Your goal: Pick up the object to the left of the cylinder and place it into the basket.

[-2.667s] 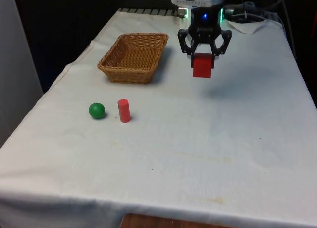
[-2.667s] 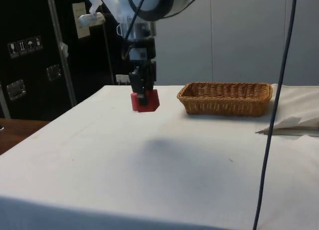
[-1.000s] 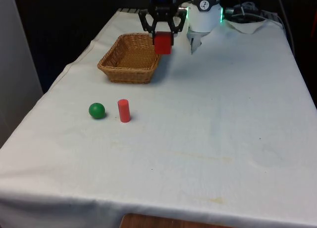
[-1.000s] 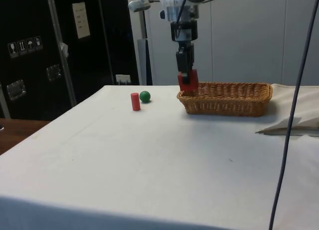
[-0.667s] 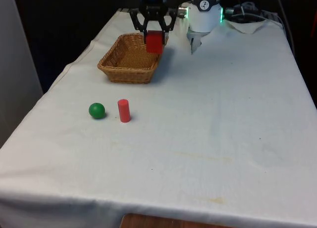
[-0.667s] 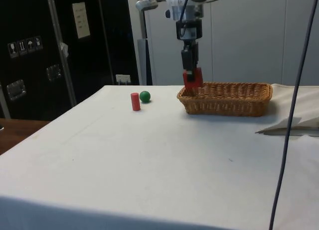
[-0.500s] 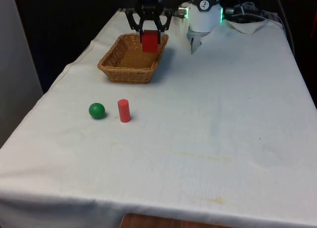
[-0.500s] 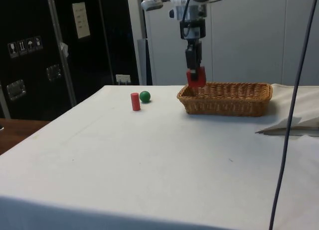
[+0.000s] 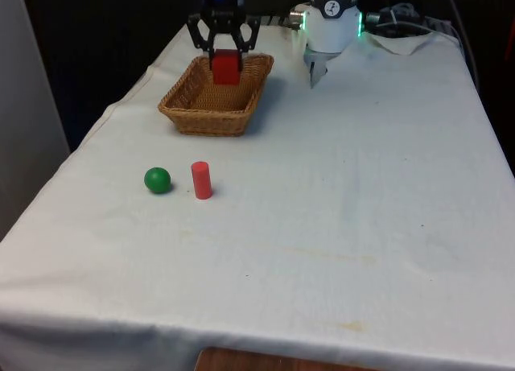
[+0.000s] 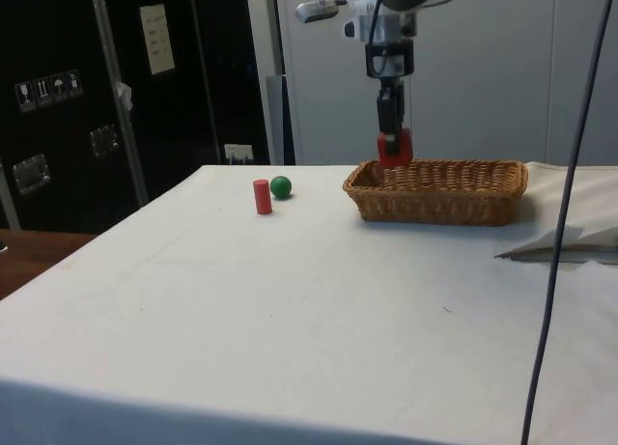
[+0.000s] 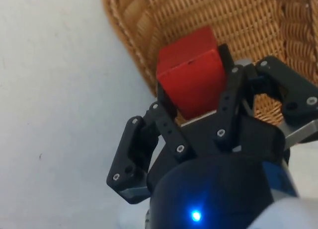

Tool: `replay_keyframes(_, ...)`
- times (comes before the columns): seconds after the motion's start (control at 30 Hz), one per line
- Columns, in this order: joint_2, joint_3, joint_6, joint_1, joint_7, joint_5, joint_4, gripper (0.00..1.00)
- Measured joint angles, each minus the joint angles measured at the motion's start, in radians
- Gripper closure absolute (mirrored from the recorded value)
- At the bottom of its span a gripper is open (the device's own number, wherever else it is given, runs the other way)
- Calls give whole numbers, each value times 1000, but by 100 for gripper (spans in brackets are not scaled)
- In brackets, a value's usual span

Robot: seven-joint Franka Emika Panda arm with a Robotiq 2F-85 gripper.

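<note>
gripper (image 9: 224, 55) clamps one red block (image 9: 226, 66) above the near part of one wicker basket (image 9: 190, 112). one green ball (image 9: 158, 179) sits just beside one upright red cylinder (image 9: 201, 180), on the front view's left of it.

Even bright light, faint shadows, dark backdrop

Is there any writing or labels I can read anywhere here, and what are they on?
Nothing can be read.
Pale notice on the dark cabinet: print too small to read.
Small symbol stickers on the same cabinet: too small to make out.
Red block, basket, red cylinder, green ball: no markings.
</note>
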Motion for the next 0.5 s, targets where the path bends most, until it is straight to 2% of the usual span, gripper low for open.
replay_keyframes(0.17, 30, -17, 50, 0, -27, 14, -12, 100)
replay_keyframes(0.23, 30, -17, 50, 0, -27, 14, -12, 100)
replay_keyframes(0.43, 88, -31, 107, -2, -100, 86, -15, 100)
replay_keyframes(0.5, 117, -33, 127, -3, -136, 128, -15, 100)
